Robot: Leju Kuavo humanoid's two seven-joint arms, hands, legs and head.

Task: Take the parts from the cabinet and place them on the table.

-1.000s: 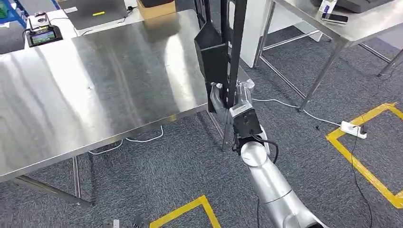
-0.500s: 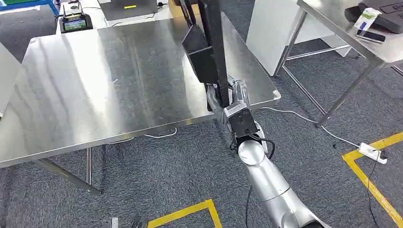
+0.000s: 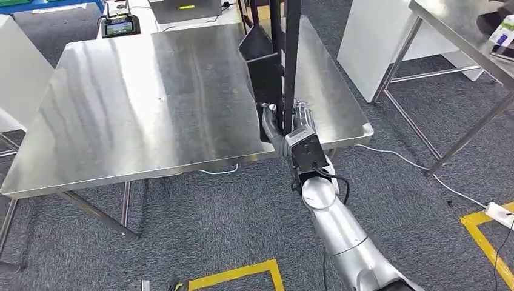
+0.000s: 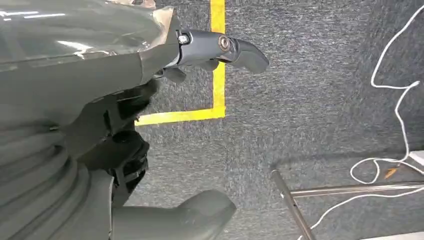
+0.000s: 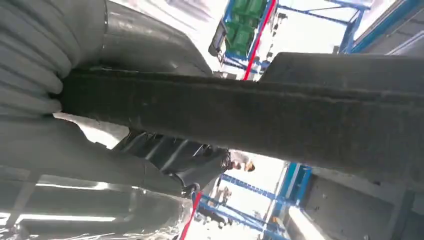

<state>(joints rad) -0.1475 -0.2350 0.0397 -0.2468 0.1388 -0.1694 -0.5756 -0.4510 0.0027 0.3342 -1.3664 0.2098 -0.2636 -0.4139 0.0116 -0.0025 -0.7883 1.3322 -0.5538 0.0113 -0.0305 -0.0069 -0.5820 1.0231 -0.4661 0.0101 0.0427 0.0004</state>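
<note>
In the head view my right hand (image 3: 290,126) grips a long black part (image 3: 291,60), an upright bar with a black folded plate (image 3: 265,76) fixed to its side. Hand and part hang over the near edge of the steel table (image 3: 139,109), and whether the part touches the tabletop I cannot tell. The right wrist view has the same black bar (image 5: 260,117) running across it, with my right hand (image 5: 100,150) wrapped round it. Down by my side, my left hand (image 4: 150,130) hangs over the grey carpet, its fingers apart and holding nothing.
A handheld controller (image 3: 121,26) and a grey flat device (image 3: 185,8) lie at the table's far edge. A second steel table (image 3: 467,36) stands at the right, a white panel (image 3: 376,42) behind. White cable (image 3: 400,154), a power strip (image 3: 500,212) and yellow tape (image 3: 242,273) cross the carpet.
The whole picture has shifted, so the camera has moved. The table's near right corner now shows clear to the right of my right hand, which still grips the black part.
</note>
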